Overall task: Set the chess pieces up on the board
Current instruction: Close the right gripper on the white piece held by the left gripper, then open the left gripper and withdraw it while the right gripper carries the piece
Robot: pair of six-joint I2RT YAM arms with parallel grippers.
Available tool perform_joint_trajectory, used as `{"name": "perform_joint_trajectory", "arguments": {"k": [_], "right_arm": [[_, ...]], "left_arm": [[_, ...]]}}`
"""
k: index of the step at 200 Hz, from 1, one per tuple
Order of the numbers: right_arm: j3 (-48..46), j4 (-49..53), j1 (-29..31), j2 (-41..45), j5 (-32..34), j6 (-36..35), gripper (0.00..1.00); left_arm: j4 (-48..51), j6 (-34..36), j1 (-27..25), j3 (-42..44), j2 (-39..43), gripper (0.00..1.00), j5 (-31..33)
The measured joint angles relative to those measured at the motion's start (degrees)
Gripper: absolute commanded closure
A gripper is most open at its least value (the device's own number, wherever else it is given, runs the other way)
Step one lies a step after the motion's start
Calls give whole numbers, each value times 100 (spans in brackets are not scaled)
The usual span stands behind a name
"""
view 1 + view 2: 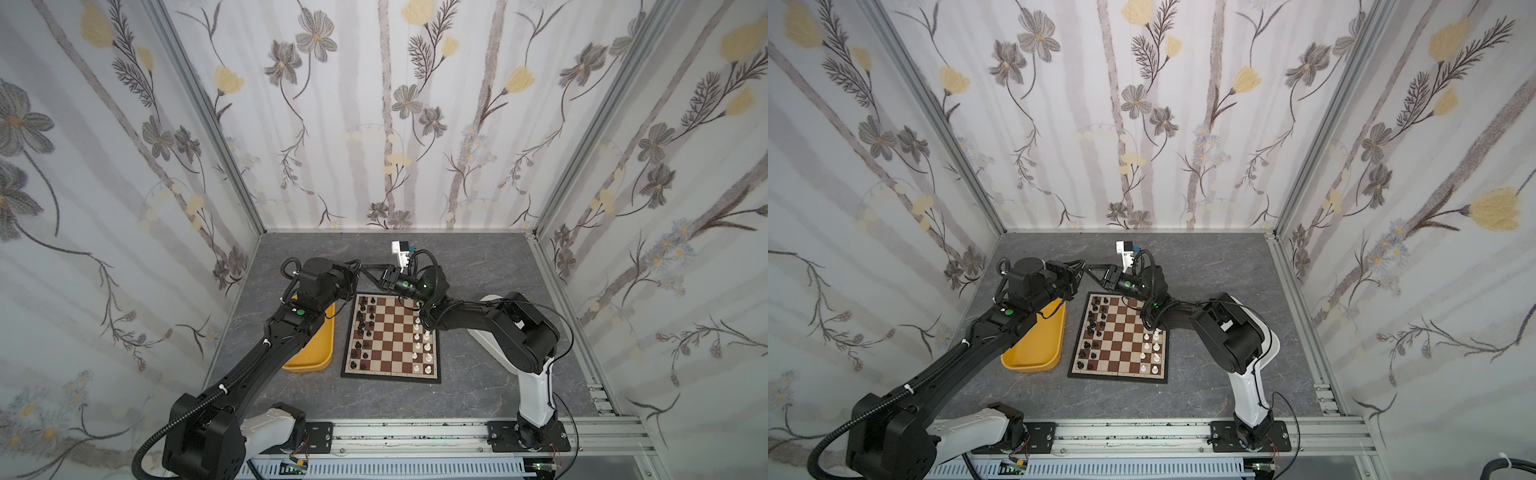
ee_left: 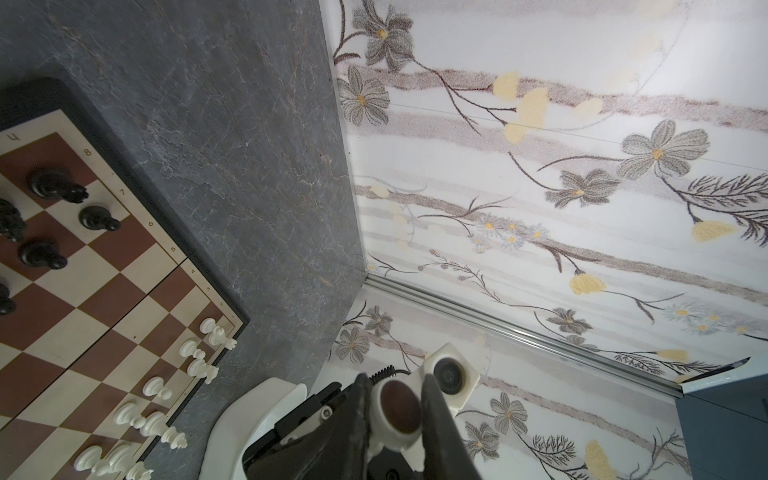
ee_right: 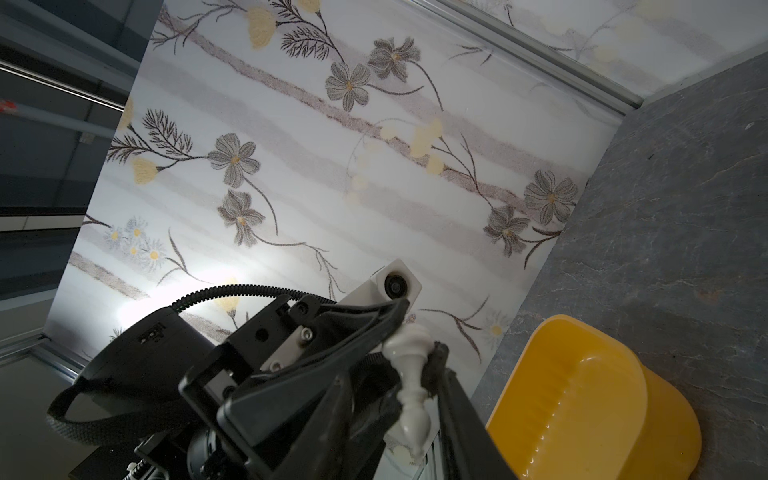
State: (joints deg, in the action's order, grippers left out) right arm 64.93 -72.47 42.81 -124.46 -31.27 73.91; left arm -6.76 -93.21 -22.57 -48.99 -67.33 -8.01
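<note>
Your left gripper (image 2: pixel 397 384) clamps the white piece (image 3: pixel 409 374) by its base, mid-air past the board's (image 1: pixel 390 332) far edge. Head points into your right gripper (image 1: pixel 368 272); its jaws straddle the stem, grip unclear.

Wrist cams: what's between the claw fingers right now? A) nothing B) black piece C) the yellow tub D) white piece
D: both wrist views show a white piece between the fingers, its brown base facing the left wrist camera.

left gripper (image 1: pixel 360 265): jaws clamped | right gripper (image 1: pixel 364 268): tips meeting left's | both reaching forward
</note>
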Motion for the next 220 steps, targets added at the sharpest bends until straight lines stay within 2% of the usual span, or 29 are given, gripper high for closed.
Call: {"name": "perform_joint_trajectory", "arguments": {"k": [109, 182, 204, 220], "right_arm": [[-15, -85, 9, -26, -37, 175, 79], [-11, -203, -2, -57, -48, 291, 90], [-7, -210, -2, -57, -48, 345, 94], [-9, -256, -22, -57, -52, 378, 96]], "left_arm": [[9, 33, -9, 50, 96, 79, 74], [11, 90, -20, 111, 146, 73, 199], [-28, 96, -20, 111, 101, 63, 205], [-31, 144, -20, 127, 70, 47, 219]]}}
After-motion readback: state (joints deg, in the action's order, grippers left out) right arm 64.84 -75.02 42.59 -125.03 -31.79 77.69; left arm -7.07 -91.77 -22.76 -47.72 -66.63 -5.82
